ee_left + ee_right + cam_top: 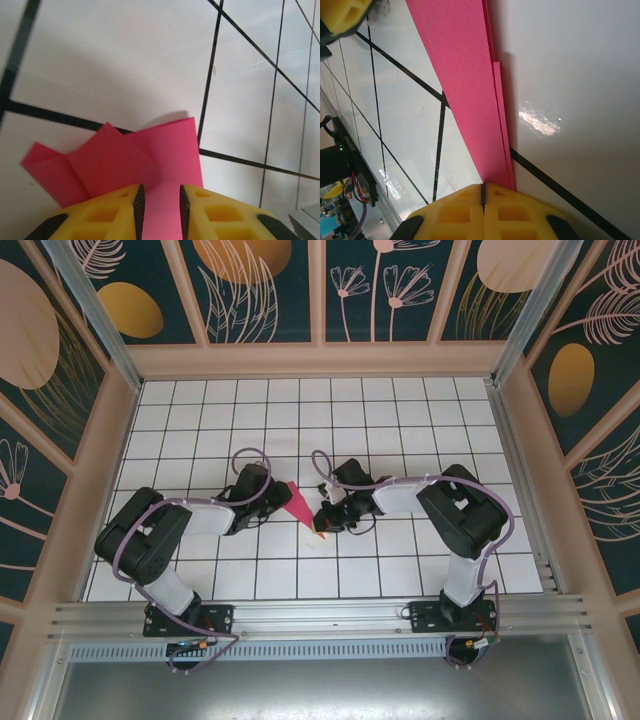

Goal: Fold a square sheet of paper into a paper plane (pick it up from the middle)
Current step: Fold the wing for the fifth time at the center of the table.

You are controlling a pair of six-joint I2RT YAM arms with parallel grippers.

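the paper plane (165, 160) is seen as thin magenta paper, matt and smooth, with sharp pressed creases; just ahead of the right fingers (455, 215) its stacked layers are shown as clean, flat edges. both the right fingers and the left fingers (100, 220) are seen as yellow moulded plastic, matt, with recessed pockets and black backing at their outer sides. the table (125, 60) under the fingers is shown as white, smooth and glossy, marked with thin black grid lines; a bright glare patch (540, 122) is reflected ahead of the right fingers, beside the paper. well behind the fingers, black plastic arm housings (465, 505) and a bare metal rail (320, 612) are seen.
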